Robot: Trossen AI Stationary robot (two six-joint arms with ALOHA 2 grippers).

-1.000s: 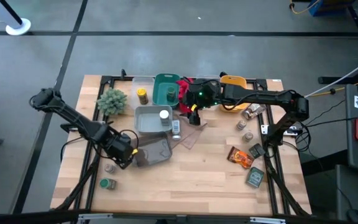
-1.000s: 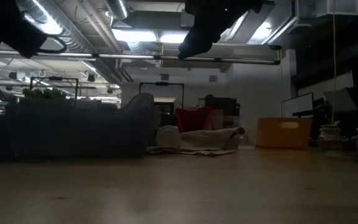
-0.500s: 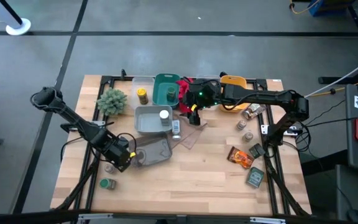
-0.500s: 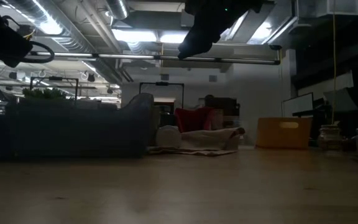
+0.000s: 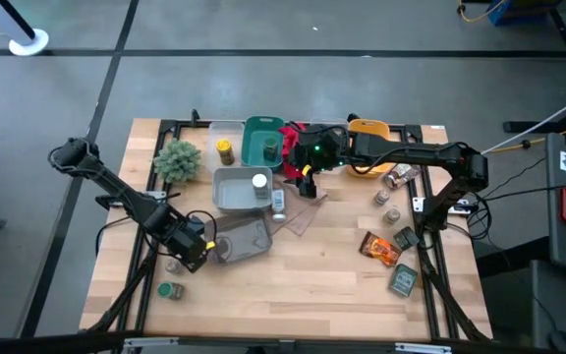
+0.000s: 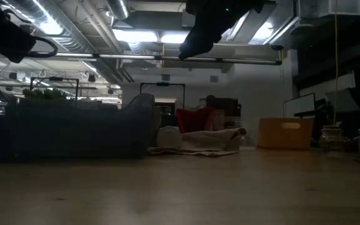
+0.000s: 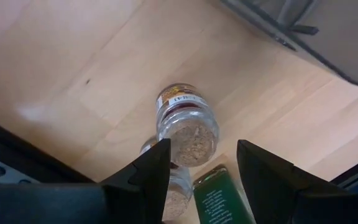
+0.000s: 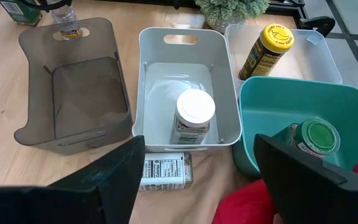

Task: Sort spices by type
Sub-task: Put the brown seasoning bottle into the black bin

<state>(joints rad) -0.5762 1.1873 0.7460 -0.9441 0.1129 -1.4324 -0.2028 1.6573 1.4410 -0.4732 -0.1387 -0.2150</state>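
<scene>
Spice jars: white-lidded in white bin, green-lidded in teal bin; both claws open, empty.

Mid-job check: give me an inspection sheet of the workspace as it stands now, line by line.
Surface: light wooden table, bare at the front.
Job's things: white-lidded jar in the white bin; yellow-lidded jar in the clear bin; green-lidded jar in the teal bin; grey bin empty; orange-brown packet and dark green packet at the right.
Clutter: red cloth; small bushy green plant.
Grippers: left gripper open above a clear jar of tan spice; right gripper open, over the bins.
Cables: black cable along the left arm.
Surroundings: grey floor; dim room behind.
</scene>
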